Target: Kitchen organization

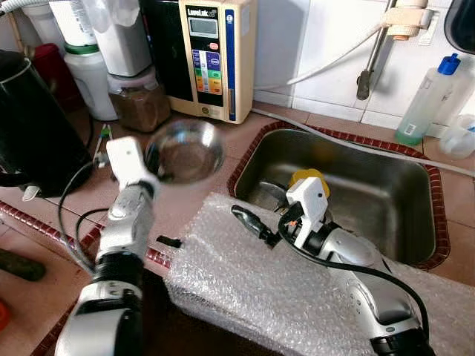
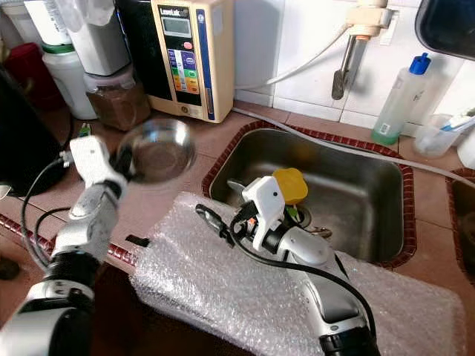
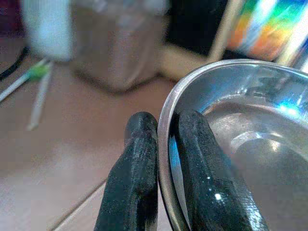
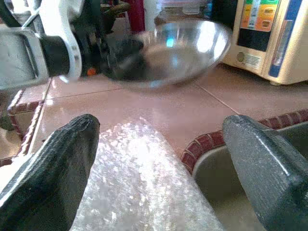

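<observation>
A shiny steel bowl (image 1: 185, 152) hangs in the air above the tiled counter (image 1: 200, 208), left of the sink (image 1: 386, 200). My left gripper (image 3: 163, 122) is shut on the bowl's rim, one finger inside and one outside. My right gripper (image 4: 159, 144) stands open and holds nothing; it hovers over a sheet of bubble wrap (image 1: 245, 289) at the sink's near left corner, pointing towards the bowl (image 4: 178, 48). A yellow object (image 1: 310, 178) lies in the sink behind the right wrist.
A cream water appliance (image 1: 215, 55) and a jar of brown contents (image 1: 141, 104) stand at the wall behind the bowl. A black kettle (image 1: 30, 126) is at far left. A faucet (image 1: 371, 59) and a blue-capped bottle (image 1: 427, 100) are behind the sink.
</observation>
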Controlling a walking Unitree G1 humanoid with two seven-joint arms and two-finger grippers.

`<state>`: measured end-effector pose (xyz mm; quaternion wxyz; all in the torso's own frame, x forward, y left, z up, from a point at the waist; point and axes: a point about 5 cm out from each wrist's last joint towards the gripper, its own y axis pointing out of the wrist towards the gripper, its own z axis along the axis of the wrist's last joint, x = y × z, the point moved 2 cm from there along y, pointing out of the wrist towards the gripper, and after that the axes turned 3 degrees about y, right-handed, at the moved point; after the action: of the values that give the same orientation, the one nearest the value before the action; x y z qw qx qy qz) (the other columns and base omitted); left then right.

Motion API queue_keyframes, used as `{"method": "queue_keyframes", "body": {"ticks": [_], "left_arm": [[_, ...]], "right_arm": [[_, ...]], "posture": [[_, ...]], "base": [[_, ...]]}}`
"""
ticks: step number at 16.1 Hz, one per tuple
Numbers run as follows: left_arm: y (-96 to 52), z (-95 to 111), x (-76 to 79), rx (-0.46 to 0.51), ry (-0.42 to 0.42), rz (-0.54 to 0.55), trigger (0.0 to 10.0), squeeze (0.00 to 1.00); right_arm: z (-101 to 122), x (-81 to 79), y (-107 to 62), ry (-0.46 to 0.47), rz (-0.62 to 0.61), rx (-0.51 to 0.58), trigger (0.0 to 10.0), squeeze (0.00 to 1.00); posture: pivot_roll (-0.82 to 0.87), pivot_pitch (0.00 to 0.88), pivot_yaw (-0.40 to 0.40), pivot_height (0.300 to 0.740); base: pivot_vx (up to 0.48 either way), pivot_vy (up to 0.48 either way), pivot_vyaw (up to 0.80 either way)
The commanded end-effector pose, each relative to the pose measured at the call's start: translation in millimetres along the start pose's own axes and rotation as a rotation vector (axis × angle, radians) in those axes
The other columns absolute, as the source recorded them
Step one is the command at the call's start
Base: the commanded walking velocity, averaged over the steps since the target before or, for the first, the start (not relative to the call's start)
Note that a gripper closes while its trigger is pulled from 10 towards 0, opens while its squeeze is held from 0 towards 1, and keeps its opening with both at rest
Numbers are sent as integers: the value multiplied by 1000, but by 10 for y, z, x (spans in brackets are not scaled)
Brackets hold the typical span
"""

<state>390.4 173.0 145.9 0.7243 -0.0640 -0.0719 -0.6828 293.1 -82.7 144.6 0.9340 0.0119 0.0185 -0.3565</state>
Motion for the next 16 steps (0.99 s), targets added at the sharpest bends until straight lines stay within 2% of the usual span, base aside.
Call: {"method": "queue_keyframes", "body": {"ticks": [1, 2, 3, 4, 7, 9, 11, 13, 14, 15, 16], "left_arm": [[3, 156, 92, 87, 3, -45, 0, 0], [-18, 212, 206, 138, 28, -98, 0, 0], [-58, 267, 361, 200, 65, -166, 0, 0], [-76, 285, 411, 223, 82, -190, 0, 0], [-119, 271, 588, 250, 147, -254, 0, 0], [-156, 278, 688, 280, 177, -300, 0, 0], [-229, 283, 861, 315, 191, -375, 0, 0], [-258, 284, 926, 326, 191, -403, 0, 0], [-274, 275, 966, 327, 188, -418, 0, 0], [-285, 272, 992, 330, 189, -427, 0, 0], [-290, 271, 1001, 335, 201, -431, 0, 0]], "right_arm": [[25, 63, -7, -10, -36, 1, 10000, 0], [52, 111, 2, 7, -71, 17, 10000, 0], [177, 212, 22, 67, -136, 77, 10000, 0], [222, 240, 26, 77, -152, 96, 10000, 0], [401, 408, 13, 224, -246, 222, 10000, 0], [397, 438, 7, 245, -263, 223, 10000, 0], [372, 469, 22, 283, -297, 216, 10000, 0], [358, 483, 56, 313, -318, 213, 10000, 0], [327, 551, 84, 365, -380, 207, 6471, 0], [313, 614, 94, 402, -430, 213, 0, 0], [346, 680, 91, 433, -471, 232, 0, 0]], "posture": [[-78, 0, 59, 740], [-81, 0, 60, 740], [-80, 0, 58, 740], [-80, 0, 58, 740], [-79, 0, 60, 740], [-77, 0, 59, 740], [-75, 0, 62, 740], [-75, 0, 64, 740], [-75, 0, 64, 740], [-75, 0, 64, 740], [-69, 0, 64, 740]], "base": [[0, 0, 0], [0, 0, 0], [0, 0, 0], [0, 0, 0], [0, 0, 0], [0, 0, 0], [0, 0, 0], [0, 0, 0], [0, 0, 0], [0, 0, 0], [0, 0, 0]]}}
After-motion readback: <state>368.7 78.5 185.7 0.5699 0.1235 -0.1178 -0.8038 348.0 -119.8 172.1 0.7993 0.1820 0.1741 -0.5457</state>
